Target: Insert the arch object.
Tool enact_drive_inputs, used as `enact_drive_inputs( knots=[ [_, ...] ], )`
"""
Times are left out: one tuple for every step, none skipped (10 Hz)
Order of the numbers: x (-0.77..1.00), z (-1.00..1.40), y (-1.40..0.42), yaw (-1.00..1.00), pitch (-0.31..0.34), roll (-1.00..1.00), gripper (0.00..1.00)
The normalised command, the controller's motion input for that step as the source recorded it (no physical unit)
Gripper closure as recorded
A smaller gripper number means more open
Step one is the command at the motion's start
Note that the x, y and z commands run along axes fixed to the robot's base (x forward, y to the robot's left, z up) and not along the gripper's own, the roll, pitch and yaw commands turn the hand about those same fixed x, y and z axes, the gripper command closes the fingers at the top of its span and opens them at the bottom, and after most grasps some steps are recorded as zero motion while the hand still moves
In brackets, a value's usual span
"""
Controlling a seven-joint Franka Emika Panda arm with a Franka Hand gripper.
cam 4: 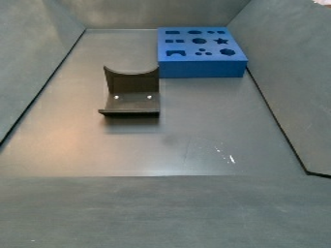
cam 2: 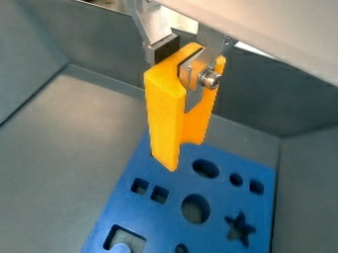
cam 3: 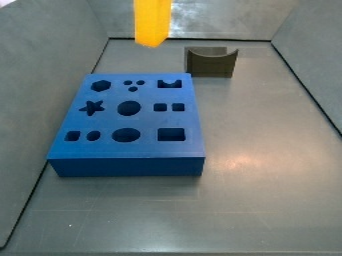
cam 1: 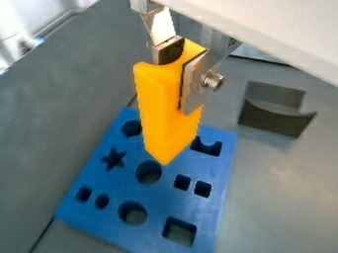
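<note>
Gripping the arch object [cam 1: 169, 107] between my silver fingers [cam 1: 200, 77], I held my claw [cam 1: 183, 61] clamped on it in the air, the blue board [cam 1: 122, 184] on the surface directly beneath and the dark notched block [cam 1: 276, 109] off to one side.

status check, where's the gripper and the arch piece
Gripper shut on arch object, held above blue board. Not yet inserted. Dark notched block sits apart, nothing in the way.
</note>
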Motion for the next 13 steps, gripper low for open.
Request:
enact_drive_inputs(
  knots=[
    [0.00, -0.29, 0.33, -0.72, 0.063, 0.00, 1.00],
    [0.05, -0.35, 0.32, -0.73, 0.099, 0.00, 1.00],
    [0.07, -0.34, 0.32, -0.72, 0.100, 0.00, 1.00],
    [0.09, -0.32, 0.28, -0.77, 0.089, 0.00, 1.00],
    [0.09, -0.32, 0.29, -0.76, 0.084, 0.00, 1.00],
    [0.09, -0.31, 0.28, -0.76, 0.080, 0.00, 1.00],
    [0.13, -0.24, 0.29, -0.74, 0.044, 0.00, 1.00],
    [0.19, -0.21, 0.18, -0.85, 0.029, 0.00, 1.00],
    [0.28, -0.12, 0.14, -0.87, 0.000, -0.04, 1.00],
    [0.35, -0.01, 0.18, -0.78, -0.110, -0.16, 1.00],
    [0.31, -0.01, 0.19, -0.73, -0.214, -0.21, 1.00],
    [0.15, -0.12, 0.09, -0.83, -0.249, -0.16, 1.00],
    [0.06, -0.18, 0.03, -0.89, -0.257, -0.13, 1.00]
  ],
)
